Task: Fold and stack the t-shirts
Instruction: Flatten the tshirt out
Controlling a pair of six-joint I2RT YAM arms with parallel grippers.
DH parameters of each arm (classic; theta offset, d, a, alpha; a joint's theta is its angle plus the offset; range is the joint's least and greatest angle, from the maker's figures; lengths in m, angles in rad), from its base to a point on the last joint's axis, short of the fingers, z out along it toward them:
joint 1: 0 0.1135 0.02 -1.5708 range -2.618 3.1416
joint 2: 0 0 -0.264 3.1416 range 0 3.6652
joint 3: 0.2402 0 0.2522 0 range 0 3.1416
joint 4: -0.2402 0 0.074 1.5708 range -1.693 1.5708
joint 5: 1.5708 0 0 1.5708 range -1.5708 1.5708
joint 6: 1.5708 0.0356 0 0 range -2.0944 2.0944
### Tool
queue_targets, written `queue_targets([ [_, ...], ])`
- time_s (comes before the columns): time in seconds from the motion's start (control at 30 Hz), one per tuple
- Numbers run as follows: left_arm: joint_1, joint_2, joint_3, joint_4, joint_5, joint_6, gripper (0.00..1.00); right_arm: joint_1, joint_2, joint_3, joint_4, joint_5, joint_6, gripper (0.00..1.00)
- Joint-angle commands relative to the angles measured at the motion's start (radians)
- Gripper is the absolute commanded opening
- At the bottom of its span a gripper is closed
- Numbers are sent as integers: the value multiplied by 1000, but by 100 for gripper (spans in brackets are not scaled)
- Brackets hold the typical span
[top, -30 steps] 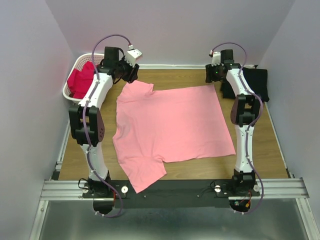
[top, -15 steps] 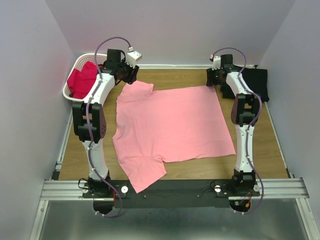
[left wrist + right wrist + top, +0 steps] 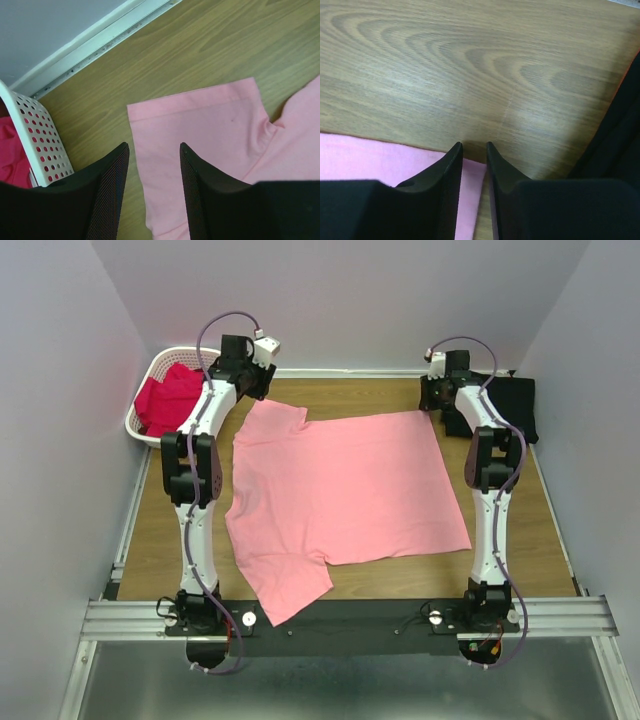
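Note:
A light salmon-pink t-shirt [image 3: 345,490] lies spread flat on the wooden table. My left gripper [image 3: 255,390] hangs over its far-left sleeve [image 3: 200,125]. In the left wrist view this gripper [image 3: 152,145] is open, and its fingers straddle the sleeve's left edge. My right gripper [image 3: 435,402] is at the shirt's far-right corner. Seen from its wrist, this gripper [image 3: 474,144] has a narrow gap between its fingers. The pink corner [image 3: 471,192] lies flat in that gap and is not pinched. A black t-shirt [image 3: 510,400] lies at the back right.
A white slotted basket [image 3: 148,380] at the back left holds magenta-red t-shirts [image 3: 165,400]; its wall [image 3: 42,145] stands just left of the left fingers. The black t-shirt [image 3: 625,125] lies close on the right of the right gripper. Grey walls enclose the table.
Both grippers have come down a little over the shirt's far corners. The right jaws have narrowed around the corner. The shirt has not moved.

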Motion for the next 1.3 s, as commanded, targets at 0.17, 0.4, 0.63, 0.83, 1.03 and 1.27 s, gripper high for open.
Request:
queue_targets([
  [0.17, 10, 57, 42, 3, -26, -56, 54, -4, -26, -38, -88, -52, 71, 58],
  [0.4, 8, 23, -18, 25, -20, -50, 54, -33, -48, -17, -96, -118, 155, 56],
  [0.63, 8, 11, -18, 23, -20, -45, 54, -37, -74, -74, -108, -89, 132, 54],
  [0.83, 10, 23, -12, 22, -13, -54, 54, -36, -51, -62, -106, -53, 105, 54],
  [1.03, 10, 38, 1, 23, -15, -63, 54, -20, -10, -30, -105, -1, 86, 52],
  [1.27, 8, 46, -2, 30, -13, -62, 54, 41, 1, -80, -85, 105, 42, 51],
])
